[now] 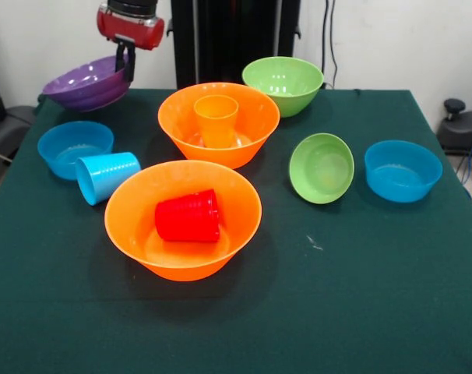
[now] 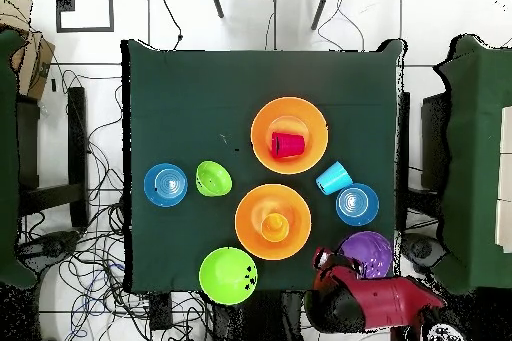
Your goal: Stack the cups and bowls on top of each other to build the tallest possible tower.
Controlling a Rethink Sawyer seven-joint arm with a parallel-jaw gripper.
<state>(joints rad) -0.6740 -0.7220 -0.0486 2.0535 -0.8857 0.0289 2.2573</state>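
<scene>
My gripper [image 1: 128, 67] is shut on the rim of the large purple bowl [image 1: 86, 86] and holds it tilted in the air above the table's far left corner. It also shows in the overhead view [image 2: 333, 260], with the purple bowl [image 2: 368, 253] beside it. An orange cup [image 1: 216, 118] stands upright in the far orange bowl [image 1: 251, 128]. A red cup [image 1: 188, 216] lies on its side in the near orange bowl [image 1: 135, 222]. A light blue cup [image 1: 106, 176] lies on its side on the cloth.
A small blue bowl [image 1: 75, 148] sits left of the blue cup. Another small blue bowl [image 1: 403, 170] sits at the right. A small green bowl [image 1: 322, 167] rests tilted at right of centre. A large green bowl [image 1: 283, 84] stands at the back.
</scene>
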